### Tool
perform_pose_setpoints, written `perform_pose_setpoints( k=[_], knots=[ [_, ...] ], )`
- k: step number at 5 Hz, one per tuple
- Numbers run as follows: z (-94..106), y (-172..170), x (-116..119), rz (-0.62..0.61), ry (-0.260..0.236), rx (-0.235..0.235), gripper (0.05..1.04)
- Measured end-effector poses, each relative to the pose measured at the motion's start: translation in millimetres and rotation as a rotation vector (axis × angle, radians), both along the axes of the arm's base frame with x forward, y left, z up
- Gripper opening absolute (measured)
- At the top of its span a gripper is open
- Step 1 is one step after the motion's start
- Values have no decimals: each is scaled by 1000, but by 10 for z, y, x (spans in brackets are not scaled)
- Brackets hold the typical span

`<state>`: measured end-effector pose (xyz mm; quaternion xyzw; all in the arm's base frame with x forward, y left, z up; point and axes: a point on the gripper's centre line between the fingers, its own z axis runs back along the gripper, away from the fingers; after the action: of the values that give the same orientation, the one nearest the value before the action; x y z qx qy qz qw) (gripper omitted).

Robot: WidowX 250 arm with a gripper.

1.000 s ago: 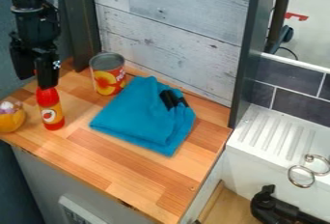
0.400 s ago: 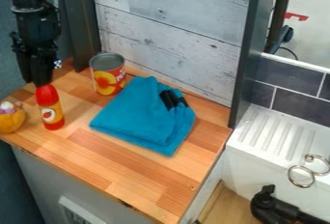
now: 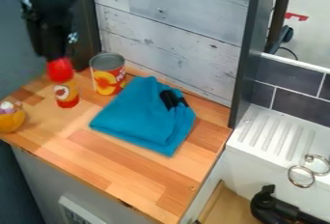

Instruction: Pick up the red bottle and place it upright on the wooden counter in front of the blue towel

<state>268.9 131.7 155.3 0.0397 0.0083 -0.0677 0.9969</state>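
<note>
The black gripper (image 3: 55, 58) hangs at the upper left, shut on the top of the red bottle (image 3: 65, 92). The bottle has an orange and white label and a red cap and hangs roughly upright, left of the can. The can (image 3: 108, 79), with a yellow and red label and a grey top, stands near the wall. A folded teal cloth (image 3: 142, 117) with black patches lies on the wooden counter, just right of the can.
An orange bowl-like item (image 3: 11, 119) with whitish and purple contents sits at the left edge of the counter (image 3: 132, 179). A grey panelled wall (image 3: 174, 35) rises behind. At the right are a white sink unit (image 3: 274, 133) and a black faucet part (image 3: 270, 206).
The gripper has closed on the bottle top. The bottle has since risen off its spot and shifted a little right with the gripper.
</note>
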Motion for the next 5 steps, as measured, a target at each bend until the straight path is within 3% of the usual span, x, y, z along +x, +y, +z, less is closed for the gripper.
perform_pose_setpoints(
  k=[1, 2, 3, 4, 5],
  knots=[
    [38, -198, -218, -20, 34, -38, 332],
    [-139, -460, -299, -80, 84, -111, 333],
    [-494, -749, -245, -192, 85, -144, 333],
    [-590, -898, -141, -252, 28, -140, 333],
    [-625, -1067, -80, -312, 14, -151, 333]
  ],
)
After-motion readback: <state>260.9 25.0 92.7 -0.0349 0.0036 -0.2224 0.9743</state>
